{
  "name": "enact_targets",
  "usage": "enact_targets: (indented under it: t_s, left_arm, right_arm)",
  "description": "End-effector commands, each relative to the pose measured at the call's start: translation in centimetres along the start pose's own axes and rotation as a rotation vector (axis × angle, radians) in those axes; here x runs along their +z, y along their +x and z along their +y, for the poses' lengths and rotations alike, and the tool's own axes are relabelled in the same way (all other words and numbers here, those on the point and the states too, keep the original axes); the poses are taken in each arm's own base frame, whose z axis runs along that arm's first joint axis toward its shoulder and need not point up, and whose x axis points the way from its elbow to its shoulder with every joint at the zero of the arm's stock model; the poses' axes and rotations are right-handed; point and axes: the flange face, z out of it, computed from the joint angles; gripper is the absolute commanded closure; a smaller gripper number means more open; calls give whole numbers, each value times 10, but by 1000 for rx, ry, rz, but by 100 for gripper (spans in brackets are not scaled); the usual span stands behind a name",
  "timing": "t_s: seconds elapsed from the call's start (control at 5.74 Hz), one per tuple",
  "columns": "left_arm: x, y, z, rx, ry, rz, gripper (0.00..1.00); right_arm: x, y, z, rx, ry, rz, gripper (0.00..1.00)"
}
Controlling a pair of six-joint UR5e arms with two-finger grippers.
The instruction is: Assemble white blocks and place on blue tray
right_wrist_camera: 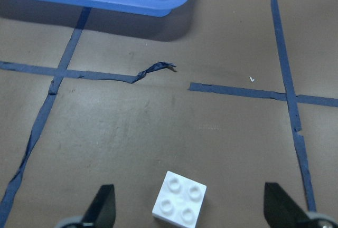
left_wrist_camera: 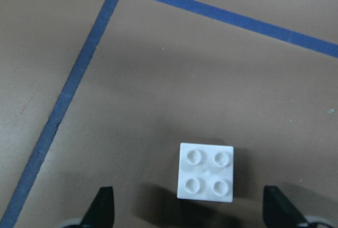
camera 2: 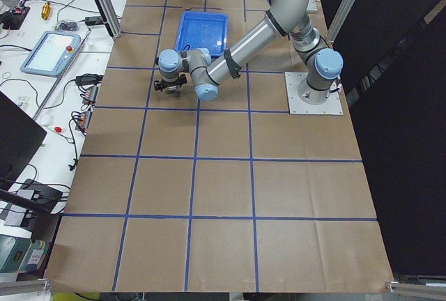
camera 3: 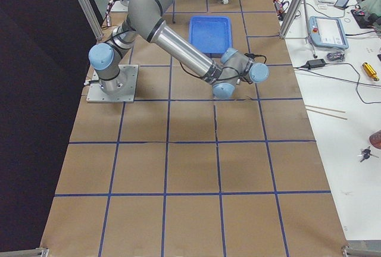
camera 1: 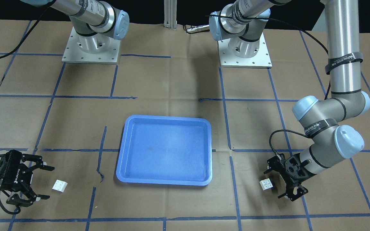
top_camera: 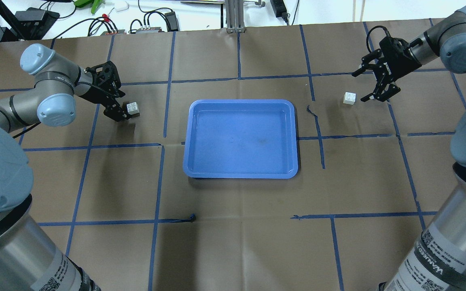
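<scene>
left end effector (camera 1: 278,183): released, jaws spread wide, low over the tabletop (top_camera: 233,242), holding nothing.
left white block (top_camera: 133,108): studs up on the tabletop, near 9 o'clock of the blue tray (top_camera: 217,133) in the overhead view. In the left wrist view it lies in the gap of the jaws and touches neither.
right end effector (top_camera: 361,86): released, jaws wide apart, holding nothing.
right white block (top_camera: 349,98): studs up on the tabletop, between 2 and 3 o'clock of the blue tray in the overhead view, just ahead of the right end effector and apart from it.
blue tray: flat at the middle of the tabletop, between the two blocks and well apart from both.
blocks: not joined, one on each side of the tray.
tape lines (top_camera: 169,56): blue, in a grid across the brown tabletop.
</scene>
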Motion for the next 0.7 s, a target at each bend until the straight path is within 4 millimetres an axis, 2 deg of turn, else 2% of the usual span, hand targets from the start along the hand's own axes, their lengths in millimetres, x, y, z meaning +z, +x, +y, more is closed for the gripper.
enact_targets:
  t_s: [0.0,0.17,0.35,0.52]
  left_arm:
    - [1,0,0,7,4,2,20]
    - [1,0,0,9,4,0,33]
    - [1,0,0,8,4,-1,53]
    - [1,1,0,8,4,0,77]
  right_arm:
    - [19,-6,13,137,42,49,0]
    - [21,-9,18,186,37,62,0]
    - [21,-8,28,165,11,110,0]
    - [32,-19,34,206,31,100,0]
